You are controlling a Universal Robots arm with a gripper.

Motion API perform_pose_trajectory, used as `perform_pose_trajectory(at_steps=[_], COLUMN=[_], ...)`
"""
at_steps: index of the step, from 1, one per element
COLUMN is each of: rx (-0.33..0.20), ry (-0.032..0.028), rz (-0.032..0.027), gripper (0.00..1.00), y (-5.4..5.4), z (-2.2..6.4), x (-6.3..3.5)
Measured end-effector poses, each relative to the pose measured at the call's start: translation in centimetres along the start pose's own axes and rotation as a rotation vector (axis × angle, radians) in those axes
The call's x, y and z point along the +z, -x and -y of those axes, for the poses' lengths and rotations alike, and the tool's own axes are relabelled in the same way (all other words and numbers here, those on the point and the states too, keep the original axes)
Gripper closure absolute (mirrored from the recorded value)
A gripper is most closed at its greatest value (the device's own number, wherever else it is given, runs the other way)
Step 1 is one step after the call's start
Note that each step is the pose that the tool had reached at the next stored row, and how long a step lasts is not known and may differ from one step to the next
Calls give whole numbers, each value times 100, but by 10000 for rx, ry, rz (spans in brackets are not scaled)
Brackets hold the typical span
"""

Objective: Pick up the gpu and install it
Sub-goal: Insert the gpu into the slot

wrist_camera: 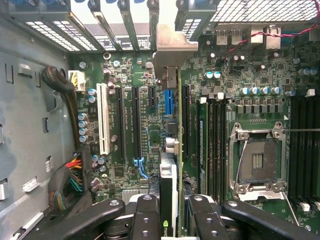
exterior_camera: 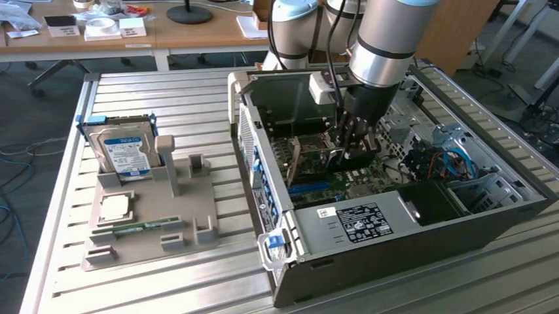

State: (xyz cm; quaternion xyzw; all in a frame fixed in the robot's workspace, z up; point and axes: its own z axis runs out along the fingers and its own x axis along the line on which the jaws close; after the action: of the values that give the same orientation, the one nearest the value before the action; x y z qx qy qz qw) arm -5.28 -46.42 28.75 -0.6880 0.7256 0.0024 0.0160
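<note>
The gpu [wrist_camera: 171, 165] shows edge-on in the wrist view, standing upright over the motherboard [wrist_camera: 130, 75]. Its silver end bracket [wrist_camera: 172, 50] reaches the case's rear slot openings. The card's length runs along the blue slot [wrist_camera: 168, 102]; whether it is seated there I cannot tell. My gripper [wrist_camera: 172, 212] is shut on the gpu, with one black finger [wrist_camera: 145, 220] on each side of it. In the exterior view the gripper [exterior_camera: 354, 149] reaches down inside the open computer case [exterior_camera: 393, 222], low over the board, and the card is mostly hidden behind the fingers.
An empty CPU socket [wrist_camera: 257, 160] and memory slots [wrist_camera: 215, 140] lie beside the card. Cable bundles [wrist_camera: 70, 185] run along the case wall. On the exterior view's left, a grey fixture [exterior_camera: 188, 196] holds a blue-labelled hard drive [exterior_camera: 127, 152], a chip [exterior_camera: 114, 208] and a green memory stick [exterior_camera: 140, 227].
</note>
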Motion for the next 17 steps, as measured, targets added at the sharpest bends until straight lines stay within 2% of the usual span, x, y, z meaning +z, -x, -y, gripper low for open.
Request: perform_pose_trajectory(at_steps=[17], rx=[1], ry=[1], rz=[6], gripper=[73], y=[-1], z=[-1], x=[21])
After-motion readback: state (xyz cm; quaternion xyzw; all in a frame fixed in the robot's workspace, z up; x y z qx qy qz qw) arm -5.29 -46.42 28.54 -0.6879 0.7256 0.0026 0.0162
